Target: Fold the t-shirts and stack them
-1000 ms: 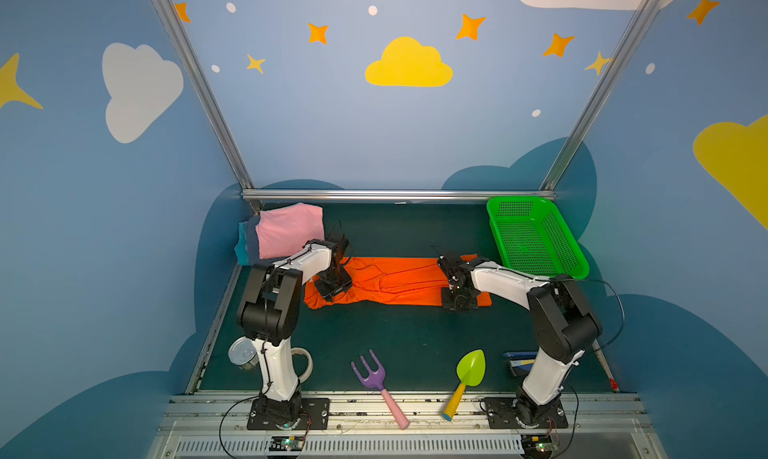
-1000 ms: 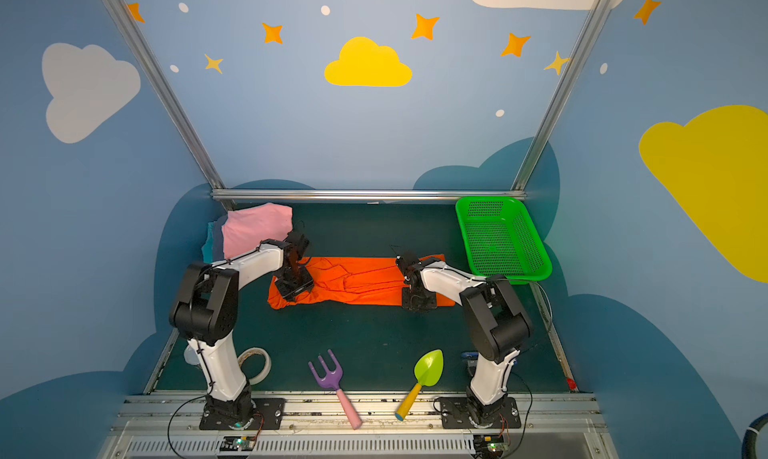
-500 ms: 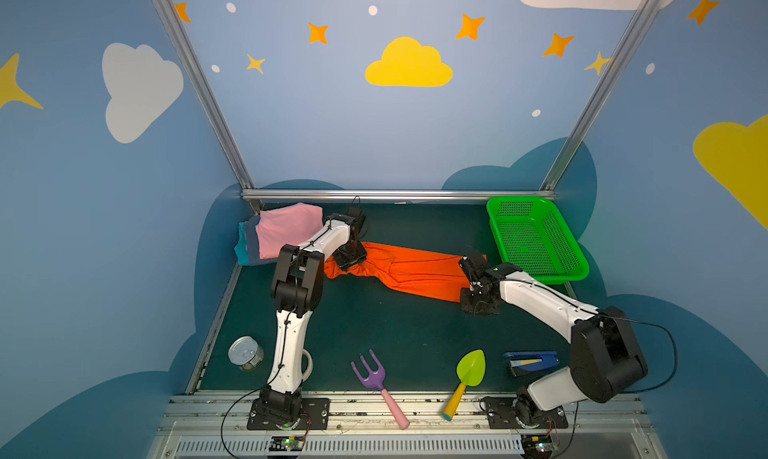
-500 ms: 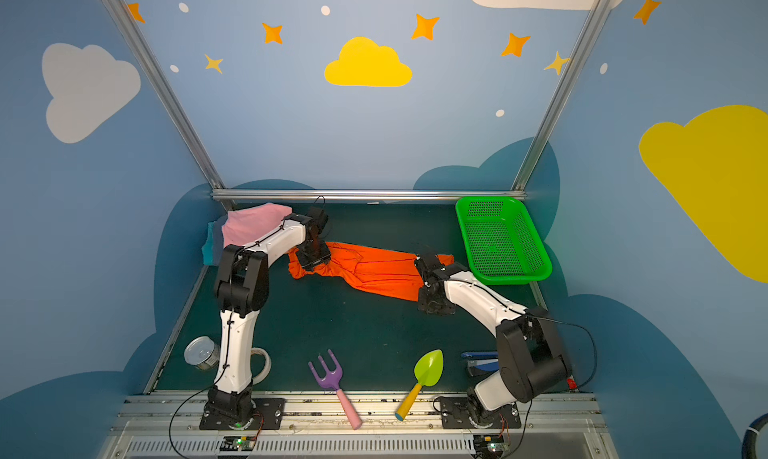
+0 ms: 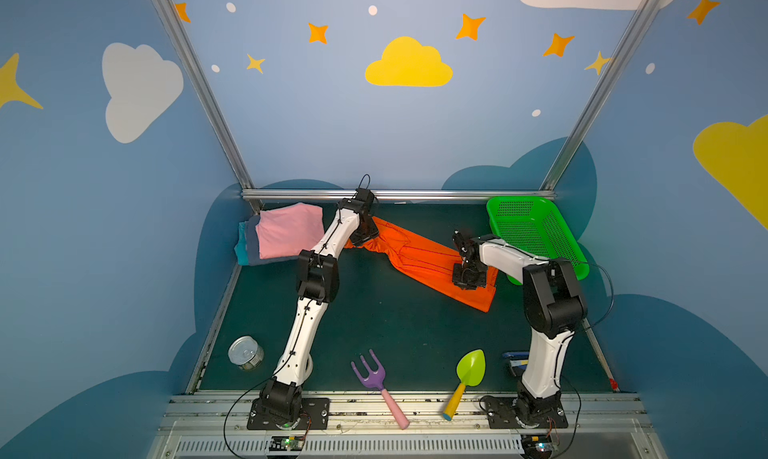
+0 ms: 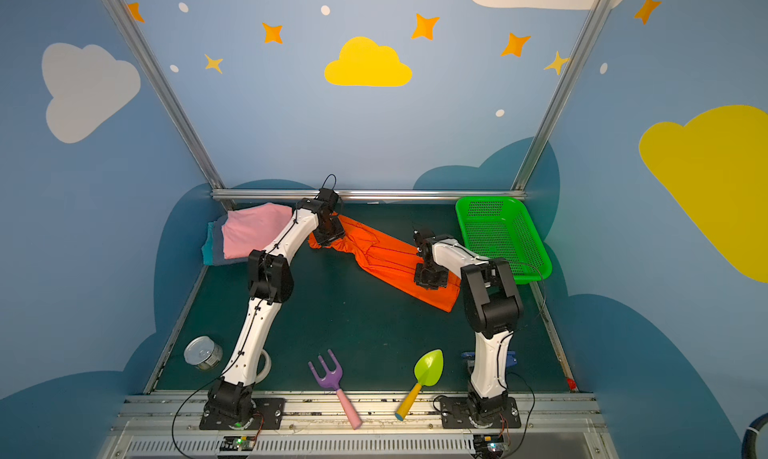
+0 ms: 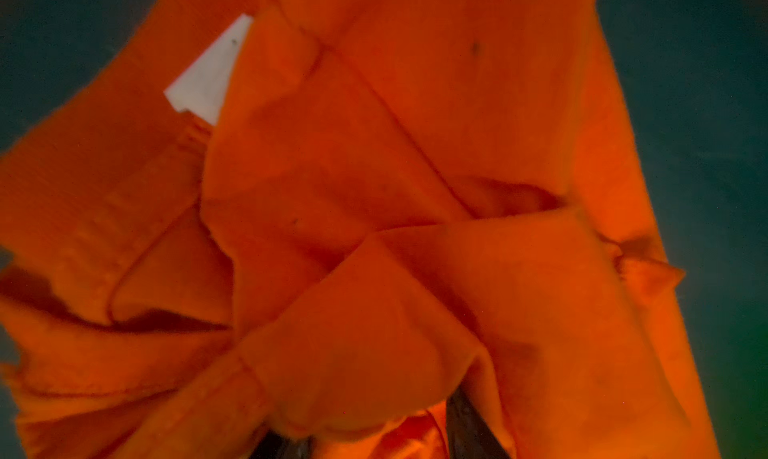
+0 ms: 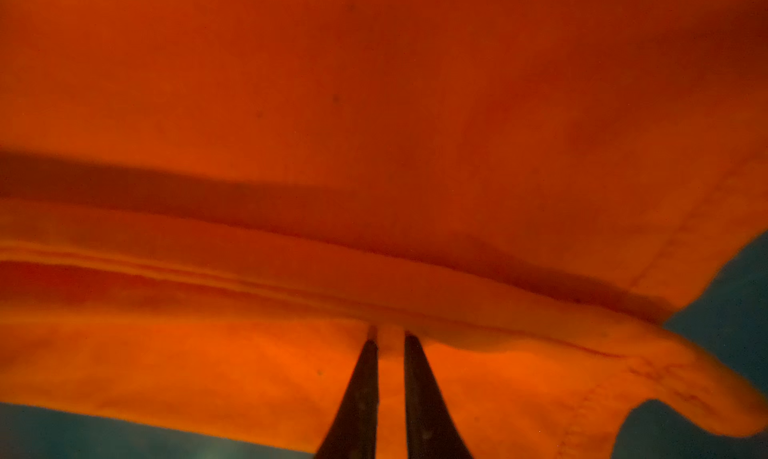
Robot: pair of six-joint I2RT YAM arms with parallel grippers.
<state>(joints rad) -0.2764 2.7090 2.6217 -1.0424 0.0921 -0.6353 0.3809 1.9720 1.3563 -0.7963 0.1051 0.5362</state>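
Observation:
A bright orange t-shirt (image 5: 419,257) (image 6: 382,257) stretches diagonally across the green mat, from back left to front right. My left gripper (image 5: 365,238) (image 6: 328,238) is shut on its bunched back-left end. In the left wrist view, folds of the orange t-shirt (image 7: 374,166) cover most of the left gripper (image 7: 374,419). My right gripper (image 5: 468,276) (image 6: 430,278) pinches the front-right end. In the right wrist view, the right gripper (image 8: 390,338) is shut on a fold of the orange t-shirt (image 8: 374,103). A folded pink t-shirt (image 5: 289,230) tops a grey-blue t-shirt (image 5: 251,245) and a teal t-shirt (image 5: 240,245) at the back left.
A green basket (image 5: 536,232) stands at the back right, close to the right arm. Along the front lie a tin can (image 5: 245,353), a purple toy fork (image 5: 370,371), a green toy trowel (image 5: 469,369) and a blue object (image 5: 515,359) behind the right arm's base.
The left gripper has carried its end of the orange t-shirt towards the back. The right gripper has kept its end in about the same place. The shirt now lies diagonal instead of straight across.

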